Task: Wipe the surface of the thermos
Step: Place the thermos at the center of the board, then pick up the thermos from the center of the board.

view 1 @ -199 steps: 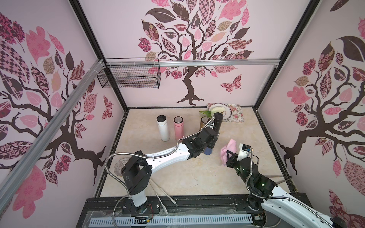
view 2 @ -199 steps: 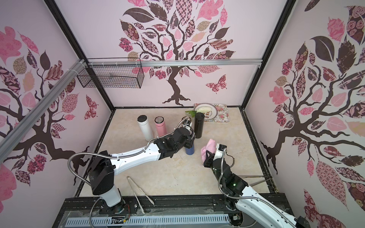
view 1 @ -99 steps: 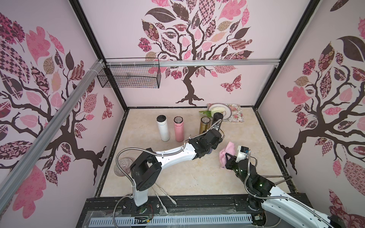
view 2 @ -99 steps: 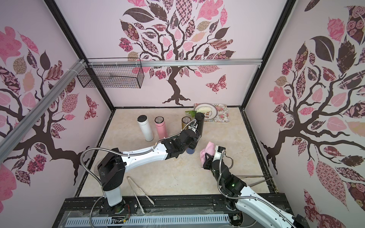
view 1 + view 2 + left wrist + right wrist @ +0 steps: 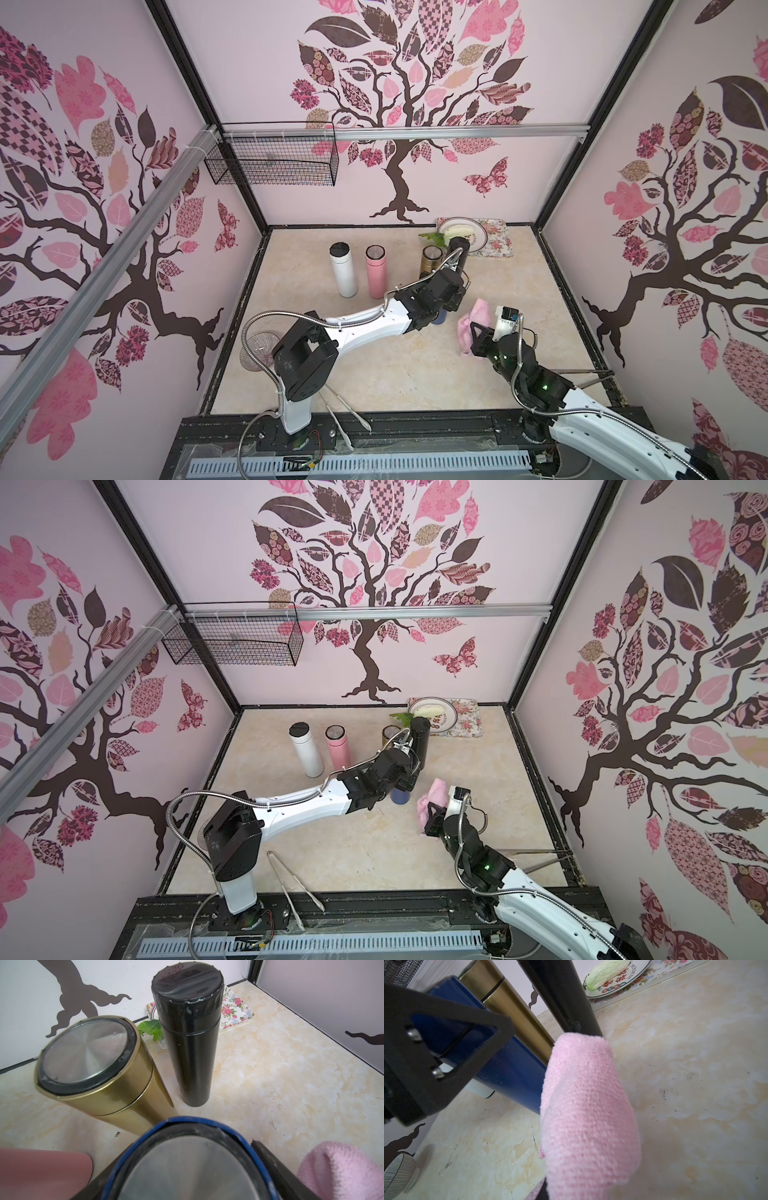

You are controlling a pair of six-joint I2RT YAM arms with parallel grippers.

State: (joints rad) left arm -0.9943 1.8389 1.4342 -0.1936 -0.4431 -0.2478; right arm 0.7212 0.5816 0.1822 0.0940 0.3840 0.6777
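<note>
Pink fuzzy stuff first: the pink cloth [image 5: 587,1105] is bunched up and clamped in the right gripper [image 5: 478,338]. Its fingers are pressed together somewhere under the fabric, so you can't see them, just the wad sticking out past them. Over on the left gripper [image 5: 451,297], the black fingers [image 5: 270,1159] sit on either side of the blue thermos [image 5: 187,1167] up near its lid. Honestly I can't tell from either wrist view whether they're squeezing it or hanging loose around it. The thermos itself stands upright on the marble-look tabletop [image 5: 291,1084], just in front of the gold thermos [image 5: 99,1076] and the black thermos [image 5: 189,1043], with the cloth just beside it and apparently not touching it yet. The pink thermos [image 5: 376,270] and white thermos [image 5: 343,268] stand further off to its side, and a plate [image 5: 618,980] with some pale green veg sits at the back. Handling-wise, my guess is a rigid steel body with a glossy painted skin, so slippery under hard plastic fingers. It's tall and narrow too, so it'll tip if the cloth shoves it sideways. No idea if it's full, so the weight is a coin toss. I'd hold it at the lid end like the left arm is placed now. That leaves the whole barrel free for the soft cloth to wrap and drag along.
</note>
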